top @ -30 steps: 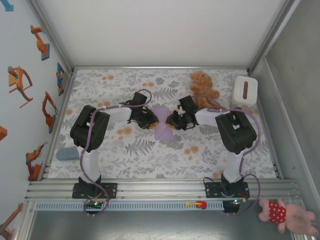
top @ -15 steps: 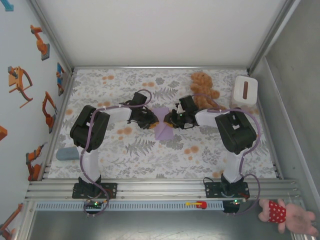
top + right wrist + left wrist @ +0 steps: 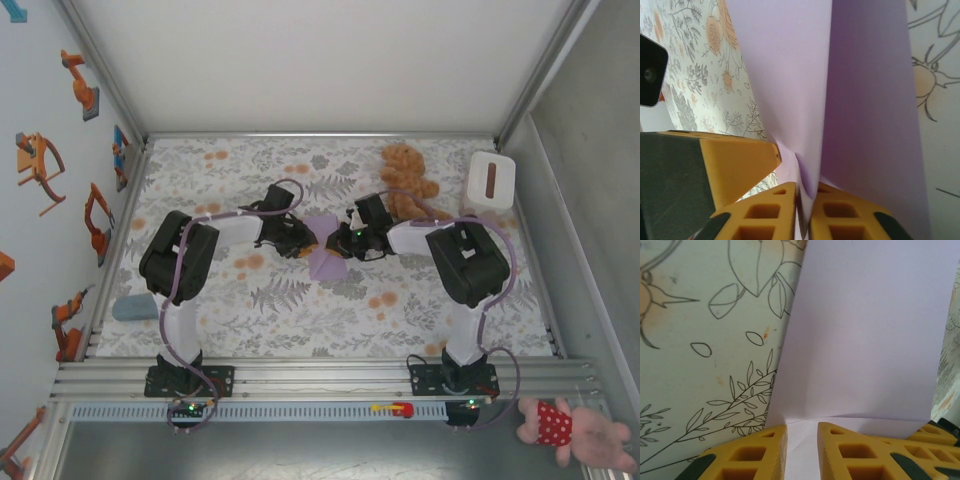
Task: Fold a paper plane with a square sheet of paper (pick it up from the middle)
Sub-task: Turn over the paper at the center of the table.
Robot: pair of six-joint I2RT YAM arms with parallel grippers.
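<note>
**Item 1. Right gripper (image 3: 804,192), yellow ribbed fingers.** I see it closed on a raised fold of the thin lavender-purple square sheet of paper (image 3: 870,100). The fold rises out of the pinch in two planes that meet at a crease.
Risk: I judge the bite shallow and near the edge. Any pull outward could slide the fold free or tear it at the pinch.

**Item 2. Left gripper (image 3: 802,432), same yellow fingers.** Its jaws stand a little apart, and the sheet (image 3: 865,330) shows in the gap and spreads flat beyond it. I cannot tell whether either pad presses the paper.
Risk: if this side is not anchoring the sheet, a move by the right arm drags the whole sheet instead of turning the flap. The crease would then land crooked.

**Item 3. The sheet, overhead view (image 3: 325,262).** It lies at mid-table between the two grippers, left (image 3: 305,243) and right (image 3: 345,243), which sit close together over it.
Risk: finger-to-finger contact. Opposed pulls could also rip or crumple the sheet.

**Item 4. Floral-patterned table cover (image 3: 300,310).** It lies under the sheet.
Risk: a low finger could catch the cover and wrinkle it, lifting the paper.

**Item 5. Brown plush teddy bear (image 3: 405,180).** It sits just behind the right wrist.
Risk: a backward swing could knock it.

**Item 6. White rectangular box (image 3: 490,180).** It stands well apart from the work. I judge it no hazard.
</note>
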